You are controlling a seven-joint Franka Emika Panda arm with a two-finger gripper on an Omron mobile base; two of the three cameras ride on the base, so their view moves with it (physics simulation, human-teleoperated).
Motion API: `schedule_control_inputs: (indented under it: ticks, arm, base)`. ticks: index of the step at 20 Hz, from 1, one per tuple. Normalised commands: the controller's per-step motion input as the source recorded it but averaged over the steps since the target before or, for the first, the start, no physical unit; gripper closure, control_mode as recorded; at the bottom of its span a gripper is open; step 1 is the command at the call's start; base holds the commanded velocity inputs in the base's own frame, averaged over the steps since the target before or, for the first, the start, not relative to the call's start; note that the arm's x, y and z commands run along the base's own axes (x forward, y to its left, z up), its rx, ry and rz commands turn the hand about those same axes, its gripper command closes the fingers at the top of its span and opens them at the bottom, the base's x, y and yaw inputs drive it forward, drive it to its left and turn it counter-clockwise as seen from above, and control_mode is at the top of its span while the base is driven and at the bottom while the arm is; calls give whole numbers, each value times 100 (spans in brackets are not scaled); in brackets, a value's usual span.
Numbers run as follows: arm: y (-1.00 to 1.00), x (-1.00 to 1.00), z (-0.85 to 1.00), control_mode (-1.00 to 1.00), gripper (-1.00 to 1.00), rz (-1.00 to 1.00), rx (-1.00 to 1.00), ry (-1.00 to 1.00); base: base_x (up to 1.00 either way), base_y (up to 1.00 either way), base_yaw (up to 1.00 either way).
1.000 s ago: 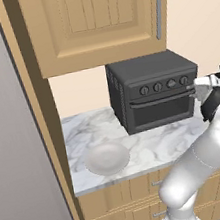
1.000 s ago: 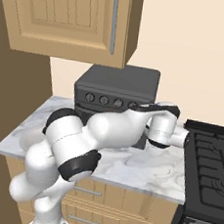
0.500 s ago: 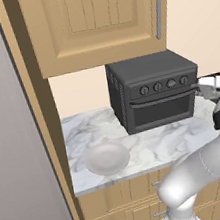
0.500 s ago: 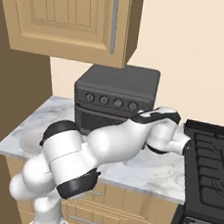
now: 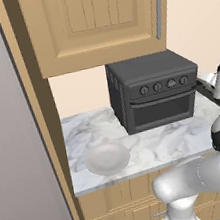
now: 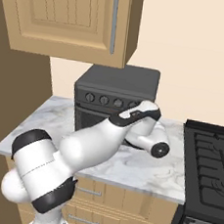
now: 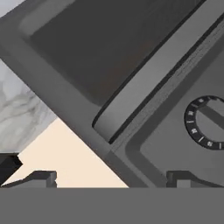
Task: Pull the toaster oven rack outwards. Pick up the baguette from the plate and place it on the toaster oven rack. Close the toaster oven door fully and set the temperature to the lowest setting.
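Four knobs line the oven (image 5: 155,94), mid-frame in the left base view; its door (image 5: 162,110) is shut and the plate (image 5: 107,158) sits lower left, empty. I judge I'm setting temperature: my spread gripper (image 7: 109,177) must close on the knob (image 7: 205,122) at the hand view's right.

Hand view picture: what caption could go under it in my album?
Open robot gripper looks slantwise at the dark grey toaster oven's closed glass-fronted door, its grey bar handle and one round black knob.

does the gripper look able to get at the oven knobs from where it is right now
Probably yes. The gripper is open, close to the toaster oven front; a knob sits just beyond its fingers, beside the door handle, with nothing between.
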Motion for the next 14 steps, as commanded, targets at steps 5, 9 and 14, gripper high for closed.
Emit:
schedule_control_inputs:
  ticks: [5, 9, 14]
  arm:
    - [-29, -35, 98, -100, -100, -23, 5, 30]
    - [-45, -69, 99, -100, -100, -1, 0, 31]
    - [-58, -81, 96, -100, -100, 0, 0, 26]
  base:
    - [0, 0, 0]
    - [0, 0, 0]
    - [0, 0, 0]
